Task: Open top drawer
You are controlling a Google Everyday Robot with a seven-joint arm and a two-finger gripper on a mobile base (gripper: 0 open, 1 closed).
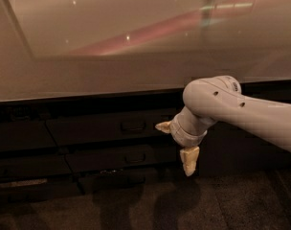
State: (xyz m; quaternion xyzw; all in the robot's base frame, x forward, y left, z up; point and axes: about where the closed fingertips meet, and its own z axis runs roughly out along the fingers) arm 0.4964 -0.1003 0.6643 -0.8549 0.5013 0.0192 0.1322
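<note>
Below the countertop point(112, 75): the top drawer point(90, 129) heads the dark stack, left of centre. Its flat front lies flush with its neighbours, so I judge it fully shut.
Loop handle point(132, 126): small and dark, at the middle of that front. It is the only sensible place for me to take hold.
My gripper point(173, 150): just right of the handle, close in front of the drawer fronts. It is empty and spread wide, one cream finger pointing left toward the handle, the other pointing down at the floor point(136, 205).
Contact: none that I can see. The left-pointing finger is near the handle but apart from it.
My arm point(241, 111): reaches in from the right and bends down at the wrist.
Second drawer point(100, 162): directly beneath, with a like handle. It is the one I must not grab.
How it should handle: the front and handle look rigid, with no give. Being wide and shallow, it is probably light and should slide straight out toward the near side.
Risks: the handle is small, so my fingers could slip off. The flat front offers no edge to pinch.
Hold I would choose: close both fingers across the loop at its centre, then pull level so the wide drawer does not skew.
</note>
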